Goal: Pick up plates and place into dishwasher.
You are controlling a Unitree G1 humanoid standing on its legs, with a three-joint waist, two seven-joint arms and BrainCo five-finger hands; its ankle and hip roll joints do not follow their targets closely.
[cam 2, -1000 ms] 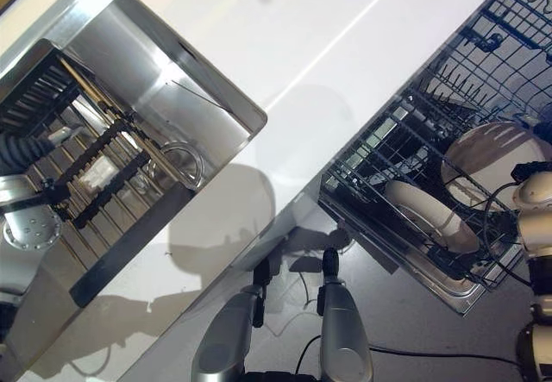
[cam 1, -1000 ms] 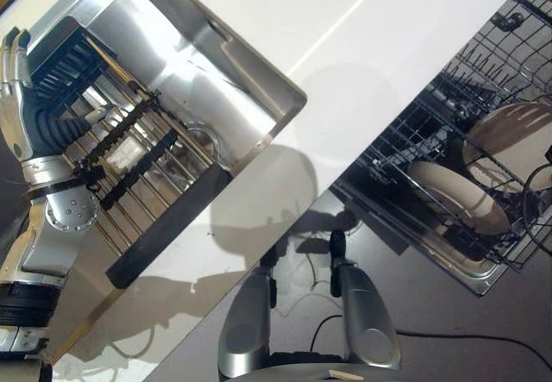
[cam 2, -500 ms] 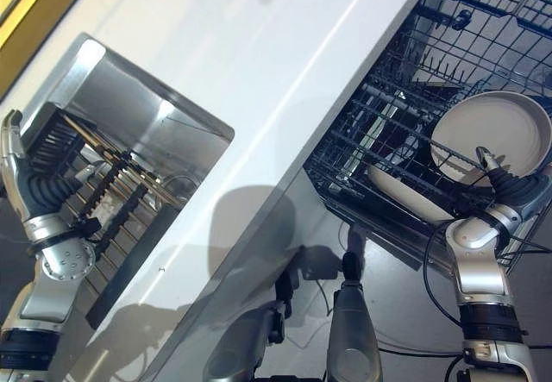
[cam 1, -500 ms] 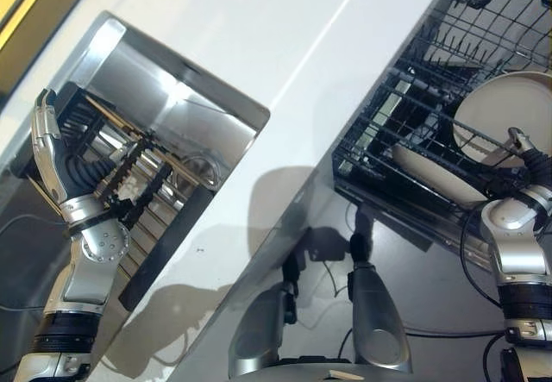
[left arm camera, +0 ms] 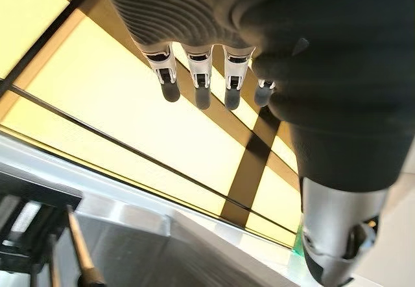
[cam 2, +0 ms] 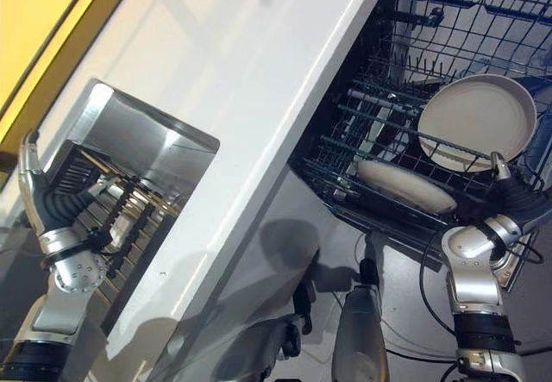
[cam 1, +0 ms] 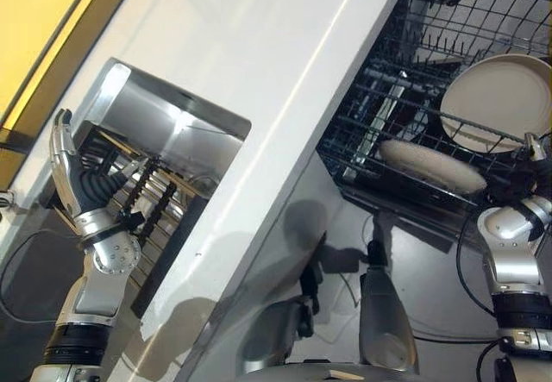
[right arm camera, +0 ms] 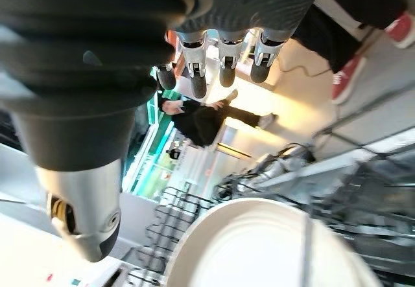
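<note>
Two plates, one upright (cam 2: pixel 473 120) and one leaning (cam 2: pixel 405 185), sit in the dishwasher rack (cam 2: pixel 448 37). We hold both our left hand (cam 1: pixel 73 175) and right hand (cam 2: pixel 509 194) straight-fingered and empty; next, we judge, we must reach for a plate in the dishwasher rack.

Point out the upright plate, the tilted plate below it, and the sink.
Upright plate (cam 2: pixel 476 116), right eye view, centre of its face.
Tilted plate (cam 2: pixel 405 186), right eye view, its upper surface.
Sink (cam 1: pixel 164 128), left eye view, inner steel wall.
</note>
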